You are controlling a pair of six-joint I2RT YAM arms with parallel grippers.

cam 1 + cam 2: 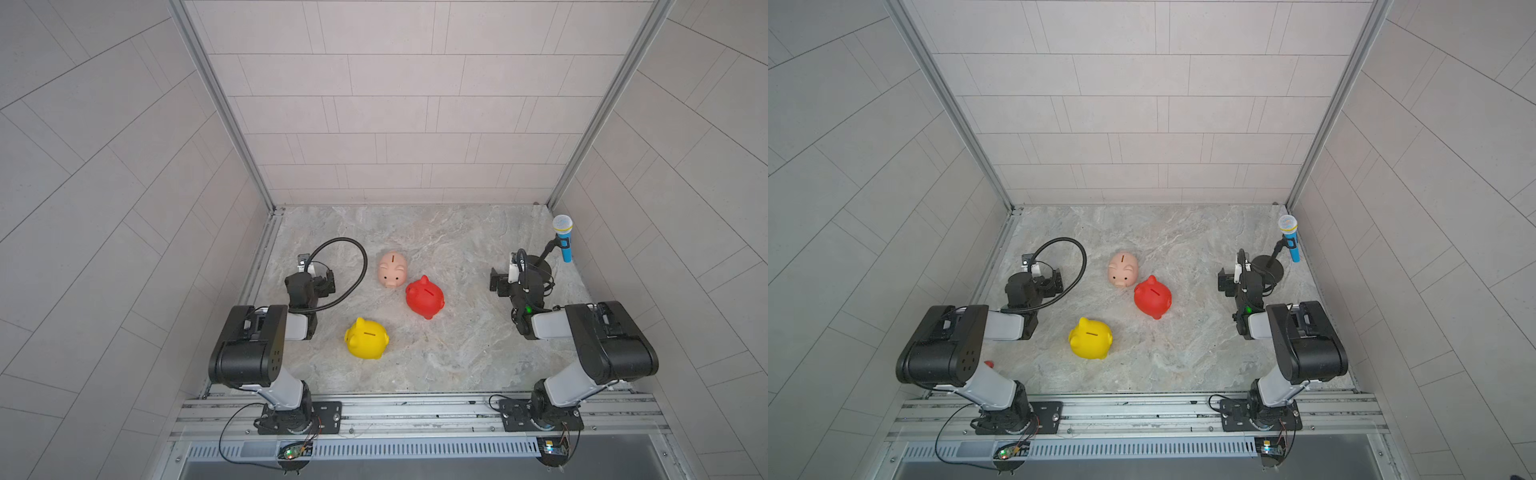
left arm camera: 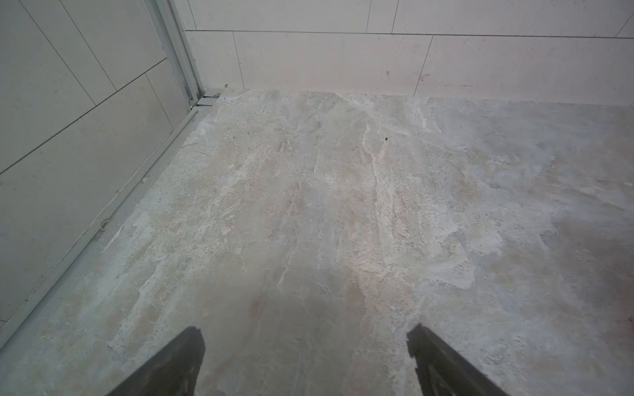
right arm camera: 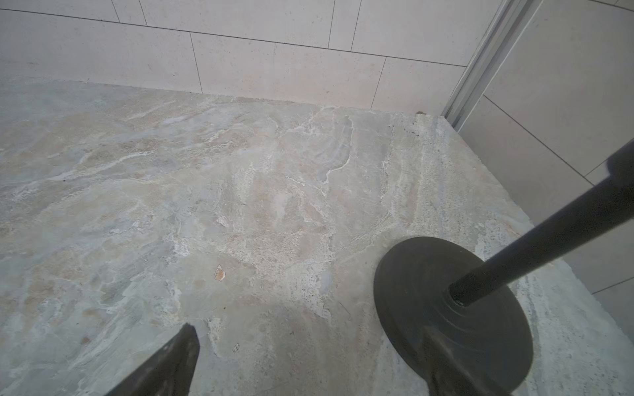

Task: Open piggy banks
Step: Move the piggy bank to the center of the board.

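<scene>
Left end effector point(image 2: 305, 331): released, empty. Right end effector point(image 3: 308, 339): released, empty, beside microphone stand point(image 3: 453, 308). Yellow pig point(image 1: 366, 338), pink pig point(image 1: 392, 269), red pig point(image 1: 424, 297): upright on table point(image 1: 457, 361), between arms. Probably light, rigid, slippery plastic; take hold across flanks.

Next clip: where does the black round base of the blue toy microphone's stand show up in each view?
Top view: black round stand base at far right, partly behind the right arm.
Top view: same spot, more exposed.
Left wrist: not in it.
Right wrist: large and close, its black rod slanting away.
Shared landmark: the grey metal corner post behind the base, seen in all but the left wrist view.
</scene>
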